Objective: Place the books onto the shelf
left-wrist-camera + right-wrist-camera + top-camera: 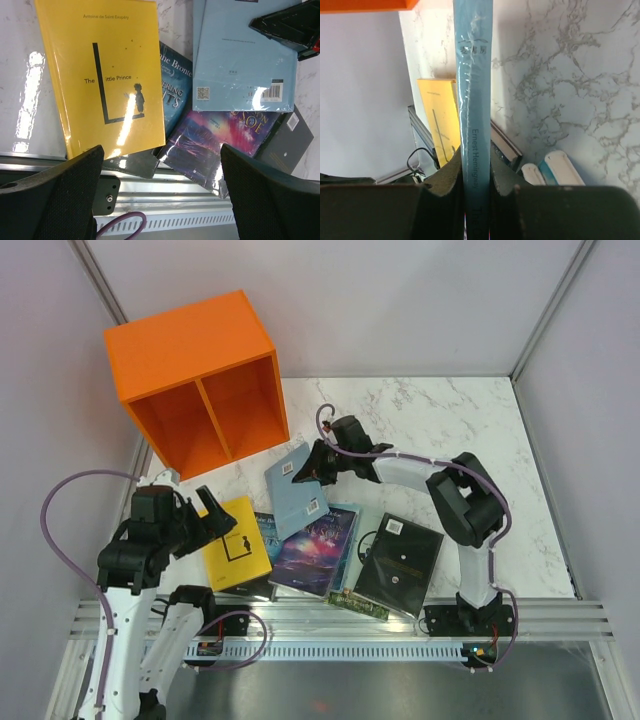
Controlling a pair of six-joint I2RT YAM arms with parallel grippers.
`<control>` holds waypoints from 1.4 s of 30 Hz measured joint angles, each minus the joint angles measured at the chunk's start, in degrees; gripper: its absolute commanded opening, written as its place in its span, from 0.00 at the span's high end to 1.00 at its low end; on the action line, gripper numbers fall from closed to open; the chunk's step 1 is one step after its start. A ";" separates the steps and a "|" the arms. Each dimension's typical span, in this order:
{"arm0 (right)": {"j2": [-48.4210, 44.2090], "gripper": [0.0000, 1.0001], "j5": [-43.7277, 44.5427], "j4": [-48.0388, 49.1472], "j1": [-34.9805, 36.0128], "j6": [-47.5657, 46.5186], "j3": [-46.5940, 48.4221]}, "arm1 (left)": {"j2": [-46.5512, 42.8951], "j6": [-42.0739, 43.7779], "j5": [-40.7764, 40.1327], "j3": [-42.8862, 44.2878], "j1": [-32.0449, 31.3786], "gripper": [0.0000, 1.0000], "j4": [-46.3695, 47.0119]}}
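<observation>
The orange shelf (200, 380) stands at the back left, its two compartments facing the books. My right gripper (310, 465) is shut on the edge of the light blue book (298, 492). In the right wrist view the fingers (447, 170) press both sides of its spine (472, 90). My left gripper (160, 195) hangs open over the table's front rail, holding nothing. Just beyond it lie the yellow book (105, 75), a dark blue book (172, 95) and the purple galaxy book (220, 140). A black book (400, 562) lies to the right.
A metal rail (340, 625) runs along the near table edge, with a purple cable (122, 222) looping by it. Grey walls close in the marble table (440, 430) on the left, back and right.
</observation>
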 measured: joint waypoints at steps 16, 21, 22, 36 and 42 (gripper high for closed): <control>-26.80 1.00 -4.98 8.46 -0.59 13.92 -4.37 | 5.01 -2.21 17.00 5.77 0.00 0.00 12.83; -29.42 1.00 -5.70 16.24 -0.72 21.97 -9.55 | 1.11 -9.05 22.60 3.34 0.04 0.00 22.77; -29.42 1.00 -5.70 16.26 -0.72 22.53 -9.75 | 0.50 -10.54 23.91 3.28 0.04 0.00 25.18; -29.27 1.00 -5.35 29.22 -0.59 34.16 -13.40 | 0.20 -23.61 32.74 -6.38 0.00 0.19 44.26; -27.45 1.00 -5.25 35.26 -0.59 38.38 -14.21 | 0.85 -30.77 35.85 -8.48 0.00 0.44 55.23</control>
